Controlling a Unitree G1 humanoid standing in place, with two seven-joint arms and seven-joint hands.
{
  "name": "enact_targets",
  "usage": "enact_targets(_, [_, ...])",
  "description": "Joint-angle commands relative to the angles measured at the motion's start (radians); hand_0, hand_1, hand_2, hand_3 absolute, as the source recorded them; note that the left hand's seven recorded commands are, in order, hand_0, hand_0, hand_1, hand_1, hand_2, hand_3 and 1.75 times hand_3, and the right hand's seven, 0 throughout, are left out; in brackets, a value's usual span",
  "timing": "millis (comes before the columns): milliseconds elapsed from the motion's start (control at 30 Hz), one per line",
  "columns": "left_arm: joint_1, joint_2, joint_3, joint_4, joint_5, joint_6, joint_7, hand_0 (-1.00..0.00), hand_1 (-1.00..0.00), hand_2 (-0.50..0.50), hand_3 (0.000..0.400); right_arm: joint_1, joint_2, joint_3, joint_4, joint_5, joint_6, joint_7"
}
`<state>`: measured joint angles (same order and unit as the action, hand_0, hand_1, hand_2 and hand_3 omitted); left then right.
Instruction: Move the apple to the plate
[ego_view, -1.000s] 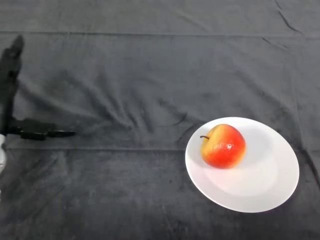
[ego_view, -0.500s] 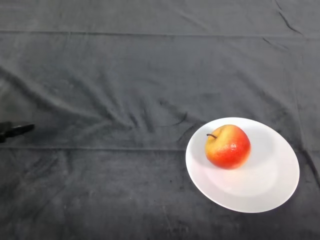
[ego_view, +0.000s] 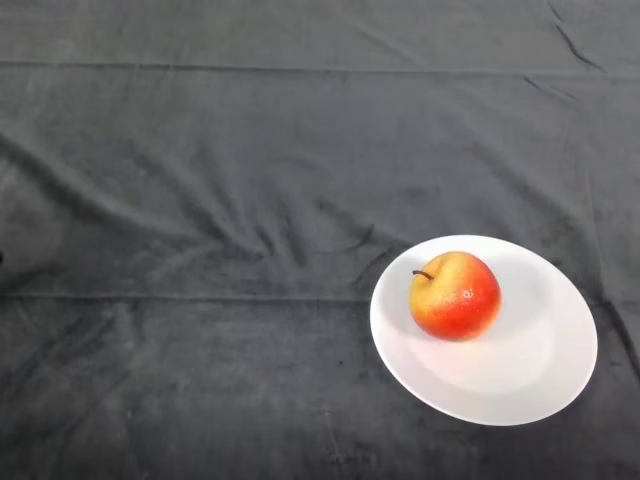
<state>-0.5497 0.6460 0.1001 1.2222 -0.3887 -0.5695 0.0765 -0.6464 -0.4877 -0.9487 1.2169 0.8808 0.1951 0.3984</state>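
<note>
A red and yellow apple (ego_view: 456, 296) with a short dark stem sits on a white plate (ego_view: 530, 370) at the lower right of the head view. The apple rests on the plate's left half, with its stem pointing left. No part of the robot shows.
A dark, wrinkled cloth (ego_view: 250, 180) covers the whole table. A fold line runs across it near the far edge, and another runs across just left of the plate.
The hand and arm have drawn back to the left and left the view. The apple has shifted slightly to the right on the plate.
</note>
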Motion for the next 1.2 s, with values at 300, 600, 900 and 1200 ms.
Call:
enact_targets(300, [0.028, 0.066, 0.143, 0.041, -0.087, 0.056, 0.037, 0.00, 0.00, 0.00, 0.000, -0.013, -0.018, -0.0038, -0.002, 0.0177, -0.008, 0.0010])
enact_targets(600, [0.018, 0.050, 0.264, 0.034, -0.175, 0.095, 0.052, 0.00, 0.00, 0.00, 0.000, -0.014, -0.019, -0.0039, -0.001, 0.0178, -0.008, 0.0011])
enact_targets(900, [0.013, 0.035, 0.325, 0.016, -0.205, 0.111, 0.045, 0.00, 0.00, 0.00, 0.000, -0.014, -0.019, -0.0040, -0.001, 0.0179, -0.008, 0.0013])
enact_targets(1200, [0.015, 0.027, 0.352, 0.002, -0.202, 0.119, 0.027, 0.00, 0.00, 0.00, 0.000, -0.014, -0.019, -0.0041, -0.001, 0.0179, -0.008, 0.0014])
